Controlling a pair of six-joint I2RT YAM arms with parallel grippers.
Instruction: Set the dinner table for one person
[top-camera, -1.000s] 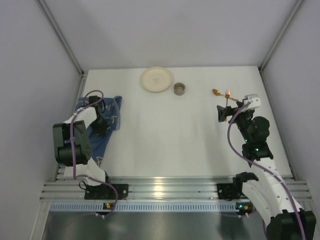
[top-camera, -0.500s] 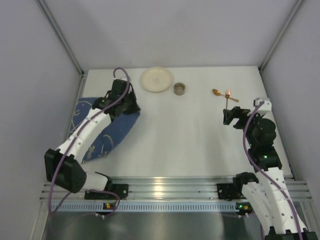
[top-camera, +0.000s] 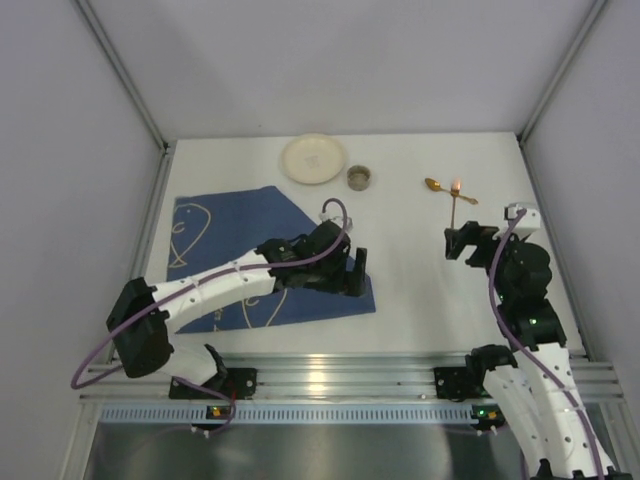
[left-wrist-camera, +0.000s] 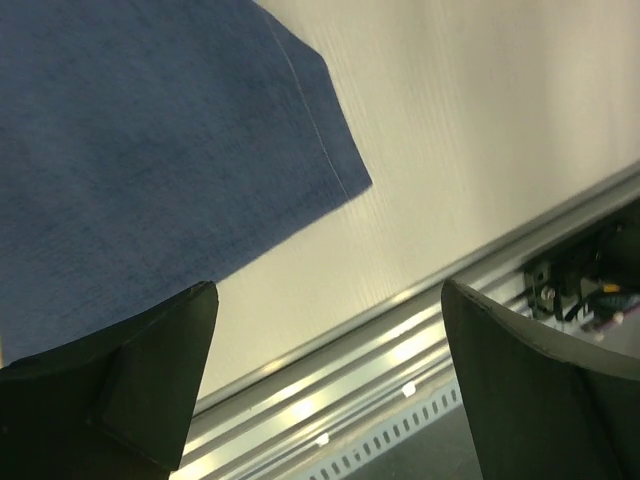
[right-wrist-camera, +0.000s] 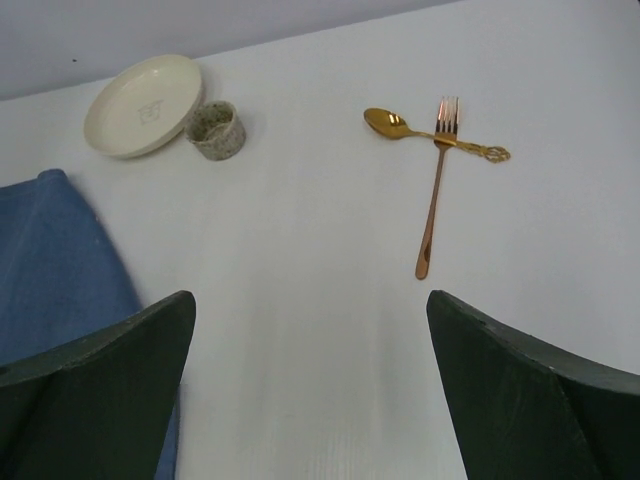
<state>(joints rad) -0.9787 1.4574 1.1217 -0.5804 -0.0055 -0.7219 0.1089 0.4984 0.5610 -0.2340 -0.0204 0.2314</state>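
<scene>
Your cloth (top-camera: 220, 235) lay flat on the dinner table (top-camera: 420, 300), left gripper (left-wrist-camera: 328, 300) and right gripper (right-wrist-camera: 310, 300) both agape, empty; you probably needed the plate (top-camera: 313, 158) next.

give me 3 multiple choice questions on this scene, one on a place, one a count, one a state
1. Relative to the plate, the cup sits: A on top of it; B far from it; C just right of it.
2. Gold cutlery pieces: A one; B two; C four.
3. The left end effector is: A open above the blue cloth's corner; B shut on the cloth; C out of view.
C: the cup stands by the plate's right rim. B: a spoon and fork, crossed. A: jaws apart, nothing between.
</scene>
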